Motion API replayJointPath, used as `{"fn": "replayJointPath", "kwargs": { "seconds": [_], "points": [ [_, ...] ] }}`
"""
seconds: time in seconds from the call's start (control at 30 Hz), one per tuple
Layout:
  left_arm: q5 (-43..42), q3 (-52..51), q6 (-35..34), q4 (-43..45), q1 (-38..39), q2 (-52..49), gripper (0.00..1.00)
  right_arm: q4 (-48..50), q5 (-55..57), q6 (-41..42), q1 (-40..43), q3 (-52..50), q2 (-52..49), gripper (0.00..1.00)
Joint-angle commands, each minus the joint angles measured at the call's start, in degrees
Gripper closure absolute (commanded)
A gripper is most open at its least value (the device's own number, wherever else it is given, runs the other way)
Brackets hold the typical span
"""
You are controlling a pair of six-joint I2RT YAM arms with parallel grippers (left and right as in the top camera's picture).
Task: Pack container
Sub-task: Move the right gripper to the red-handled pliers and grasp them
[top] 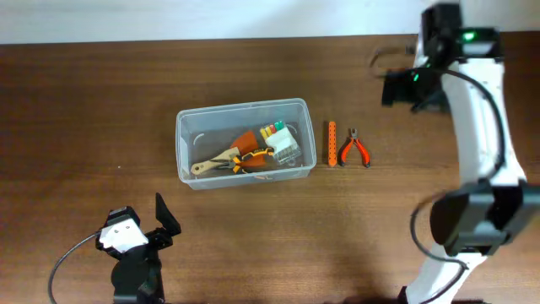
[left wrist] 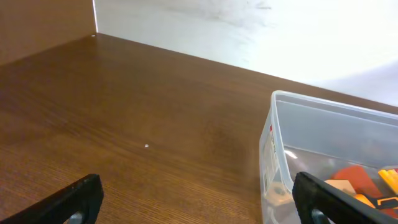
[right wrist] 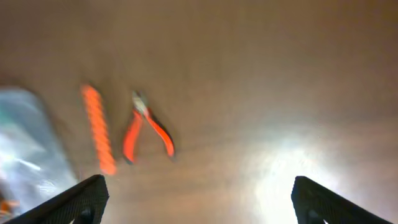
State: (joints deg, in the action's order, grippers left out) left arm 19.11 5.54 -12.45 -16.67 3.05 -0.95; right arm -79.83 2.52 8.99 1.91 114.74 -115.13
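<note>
The clear plastic container (top: 243, 142) sits mid-table and holds a wooden-handled brush, orange tools and a small clear box of coloured-tipped bits (top: 281, 140). Its corner shows in the left wrist view (left wrist: 280, 124) and, blurred, in the right wrist view (right wrist: 25, 149). An orange stick tool (top: 332, 142) and orange-handled pliers (top: 354, 149) lie just right of it; both show in the right wrist view, the stick (right wrist: 98, 127) and the pliers (right wrist: 146, 127). My left gripper (top: 160, 221) is open and empty near the front left. My right gripper (top: 405, 84) is open and empty, raised at the back right.
The table's back edge meets a white wall (top: 211, 19). A cable (top: 63, 257) loops from the left arm's base at the front left. The right arm's white body (top: 481, 169) stands along the right side.
</note>
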Motion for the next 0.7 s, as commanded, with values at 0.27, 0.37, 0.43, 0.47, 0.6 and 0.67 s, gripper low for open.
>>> {"fn": "replayJointPath", "kwargs": {
  "seconds": [0.27, 0.37, 0.43, 0.47, 0.6, 0.67],
  "points": [
    [0.22, -0.22, 0.50, -0.04, 0.22, 0.26, 0.01, 14.29, -6.99, -4.04, -0.83, -24.68, -2.69, 0.24],
    [0.20, -0.22, 0.50, -0.04, 0.22, 0.26, 0.01, 17.18, -8.70, -4.72, -0.90, -27.65, -2.71, 0.24],
    [0.20, -0.22, 0.50, -0.04, 0.22, 0.26, 0.01, 18.99, -9.81, -5.42, -1.11, -29.57, -2.71, 0.25],
    [0.22, -0.22, 0.50, -0.04, 0.22, 0.26, 0.01, 20.39, -10.14, -5.79, -1.31, -30.75, -2.73, 0.27],
    [0.20, -0.22, 0.50, -0.04, 0.22, 0.26, 0.01, 23.78, -9.84, -5.81, -1.95, -32.76, -2.73, 0.39],
    [0.22, -0.22, 0.50, -0.04, 0.22, 0.26, 0.01, 25.33, -9.84, -5.79, -2.47, -33.00, -2.73, 0.39]
  ]
}}
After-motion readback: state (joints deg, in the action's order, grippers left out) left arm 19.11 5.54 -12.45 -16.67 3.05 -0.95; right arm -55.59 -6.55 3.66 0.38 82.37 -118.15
